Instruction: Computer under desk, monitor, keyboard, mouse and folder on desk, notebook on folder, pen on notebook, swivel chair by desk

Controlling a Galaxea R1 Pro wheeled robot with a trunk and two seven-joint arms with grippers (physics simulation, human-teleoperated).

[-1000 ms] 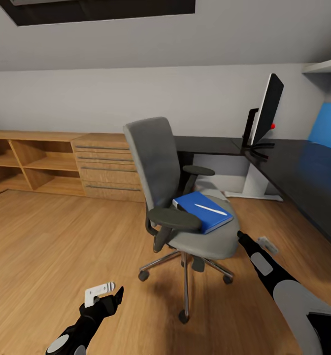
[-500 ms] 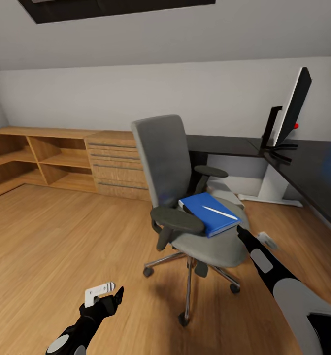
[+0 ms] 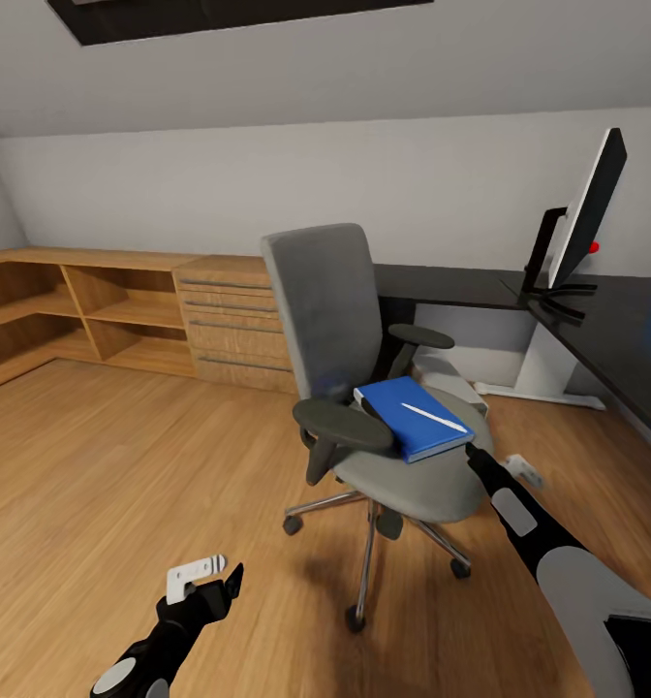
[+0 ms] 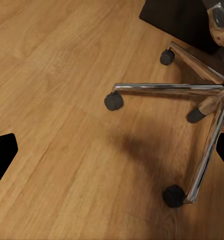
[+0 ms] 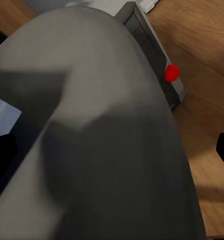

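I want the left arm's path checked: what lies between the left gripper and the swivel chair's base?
Only bare oak floor separates the left gripper from the swivel chair's base, as the head view shows.

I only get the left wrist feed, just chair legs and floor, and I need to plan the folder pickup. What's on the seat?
Observer: A blue folder lies flat on the seat.
Operator: Anything on the folder?
Observer: A white pen lies on top of it.
Operator: Where's the right gripper?
Observer: The right gripper is open, close beside the seat's edge and clear of the folder.
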